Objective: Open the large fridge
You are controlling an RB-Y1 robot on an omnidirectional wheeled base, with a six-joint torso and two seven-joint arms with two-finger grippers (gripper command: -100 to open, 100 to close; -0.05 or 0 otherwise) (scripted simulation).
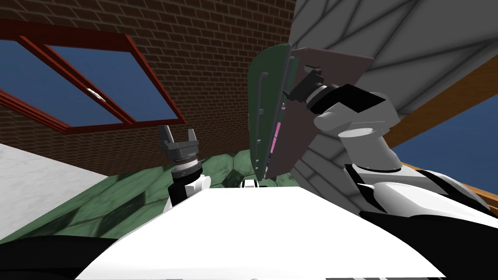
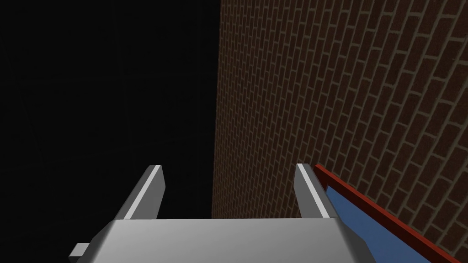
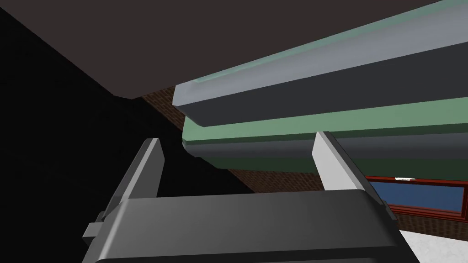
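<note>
Where the fridge [image 1: 335,63] stands: one o'clock, green door [image 1: 272,87] ajar.
Right hand [image 3: 237,139]: released, at door's edge.
Left hand [image 1: 177,133]: released, idle.
Handling: likely heavy, stiff; hook your hand behind that edge.

Brick wall [image 1: 209,48], red-framed window [image 1: 92,90], green tiled floor [image 1: 121,199]

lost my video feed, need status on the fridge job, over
left gripper open, idle near brick wall. right gripper open at edge of green fridge door. door ajar. nothing seen blocking it.
</note>
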